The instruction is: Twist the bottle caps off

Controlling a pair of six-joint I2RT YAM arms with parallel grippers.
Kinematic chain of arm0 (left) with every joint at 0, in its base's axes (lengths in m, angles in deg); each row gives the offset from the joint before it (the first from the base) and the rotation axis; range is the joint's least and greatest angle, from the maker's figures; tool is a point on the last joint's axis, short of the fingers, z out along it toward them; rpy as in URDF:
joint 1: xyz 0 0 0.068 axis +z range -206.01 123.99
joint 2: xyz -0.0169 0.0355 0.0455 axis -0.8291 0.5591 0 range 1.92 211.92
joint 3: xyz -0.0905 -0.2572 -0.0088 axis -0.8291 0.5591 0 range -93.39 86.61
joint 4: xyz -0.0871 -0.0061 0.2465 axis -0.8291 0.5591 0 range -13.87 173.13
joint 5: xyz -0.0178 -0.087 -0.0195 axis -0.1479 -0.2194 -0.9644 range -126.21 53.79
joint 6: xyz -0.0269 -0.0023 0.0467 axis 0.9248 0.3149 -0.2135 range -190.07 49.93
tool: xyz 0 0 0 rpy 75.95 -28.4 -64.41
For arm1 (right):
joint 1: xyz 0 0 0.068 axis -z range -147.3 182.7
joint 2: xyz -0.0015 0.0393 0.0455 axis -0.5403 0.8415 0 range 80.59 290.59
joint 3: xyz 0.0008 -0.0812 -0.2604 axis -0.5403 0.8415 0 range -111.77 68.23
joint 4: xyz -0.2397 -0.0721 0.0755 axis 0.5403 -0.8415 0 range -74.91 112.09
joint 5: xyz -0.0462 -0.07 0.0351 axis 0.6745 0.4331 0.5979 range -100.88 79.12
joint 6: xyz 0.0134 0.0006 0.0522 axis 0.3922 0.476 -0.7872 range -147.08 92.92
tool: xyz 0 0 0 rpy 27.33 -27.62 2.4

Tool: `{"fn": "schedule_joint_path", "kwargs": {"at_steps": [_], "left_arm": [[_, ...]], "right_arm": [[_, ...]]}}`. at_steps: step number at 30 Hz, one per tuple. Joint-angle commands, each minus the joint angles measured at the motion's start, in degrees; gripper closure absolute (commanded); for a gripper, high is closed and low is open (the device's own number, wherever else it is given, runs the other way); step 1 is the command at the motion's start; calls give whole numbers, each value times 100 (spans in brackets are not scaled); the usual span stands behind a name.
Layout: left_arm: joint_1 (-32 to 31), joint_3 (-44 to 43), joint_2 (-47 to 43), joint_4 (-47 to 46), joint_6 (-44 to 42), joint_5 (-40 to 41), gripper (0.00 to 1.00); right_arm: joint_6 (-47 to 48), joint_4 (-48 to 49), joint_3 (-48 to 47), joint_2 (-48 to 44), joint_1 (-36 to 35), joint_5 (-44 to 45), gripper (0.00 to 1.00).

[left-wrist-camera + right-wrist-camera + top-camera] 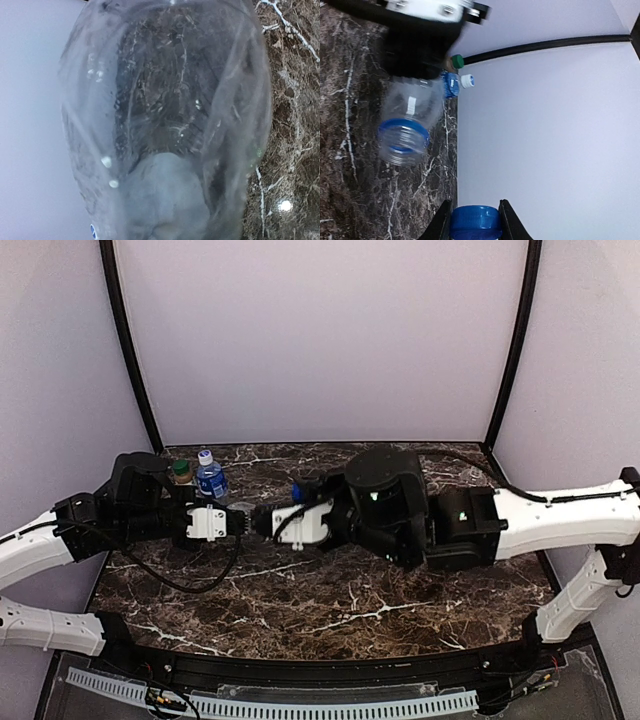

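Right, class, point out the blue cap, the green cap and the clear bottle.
blue cap (475, 221), right wrist view, ribbed side
green cap (457, 61), right wrist view, side
clear bottle (406, 119), right wrist view, body

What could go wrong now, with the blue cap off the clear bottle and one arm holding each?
The blue cap is pinched by its rim at the fingertips of the right gripper; it could slip out and roll away. The left gripper holds the open clear bottle sideways, so its thin wall may buckle or slide. The green-capped bottle and the blue-labelled bottle stand close behind the left gripper; a swing could topple them.
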Motion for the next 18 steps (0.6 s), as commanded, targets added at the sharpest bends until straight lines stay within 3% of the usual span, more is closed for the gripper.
{"fn": "schedule_joint_path", "kwargs": {"at_steps": [1,4,7,12,18], "left_arm": [[91,218,-260,-27,1516,-366,83],[211,330,-405,-85,2411,-540,82],[468,593,-657,-260,3480,-1056,81],[763,1175,-1122,-848,4776,-1996,81],[962,1950,-1482,-1831,5697,-2383,78]], "right_arm": [[-4207,-2260,-1361,3,1110,120,100],[-6901,-4372,-1912,246,2287,-1342,100],[-8145,-5127,-1536,430,3252,-2851,100],[-8689,-5623,-944,1064,3900,-3584,100],[-8444,-5980,-747,2170,4256,-3491,100]]}}
